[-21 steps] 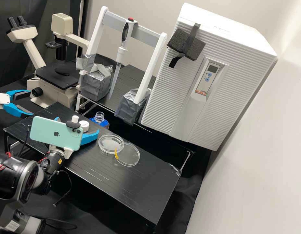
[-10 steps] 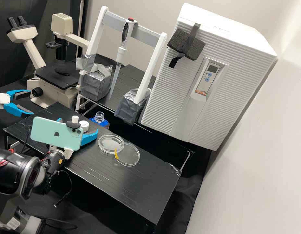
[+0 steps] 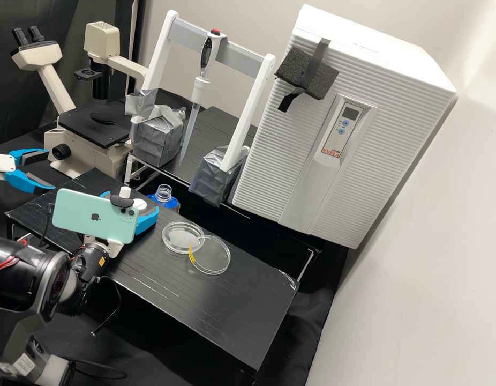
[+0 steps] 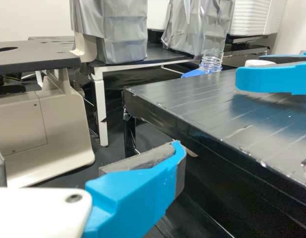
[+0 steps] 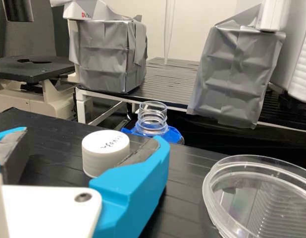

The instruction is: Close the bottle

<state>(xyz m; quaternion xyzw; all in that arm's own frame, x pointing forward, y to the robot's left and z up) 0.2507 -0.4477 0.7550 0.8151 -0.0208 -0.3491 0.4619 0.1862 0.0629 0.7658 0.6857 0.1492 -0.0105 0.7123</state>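
The small bottle (image 3: 163,194) has a clear open neck and a blue body. It stands at the far edge of the black table (image 3: 216,300), also seen as the bottle (image 5: 153,116) and the bottle (image 4: 211,55). Its white cap (image 3: 136,204) lies flat on the table just short of the bottle. My right gripper (image 3: 130,207) is open, a blue finger on each side of the cap (image 5: 106,152); one finger (image 5: 135,173) is against the cap, the other stands apart. My left gripper (image 3: 36,169) hangs open off the table's left end.
Two clear petri dishes (image 3: 182,236) (image 3: 210,255) lie right of the cap. Behind the table stand a microscope (image 3: 71,134), a pipette (image 3: 197,91) on a white stand with foil-wrapped feet, and a big white ribbed machine (image 3: 339,123).
My right gripper has drawn its fingers closer together, so they now flank the cap more closely. The left gripper has hardly shifted.
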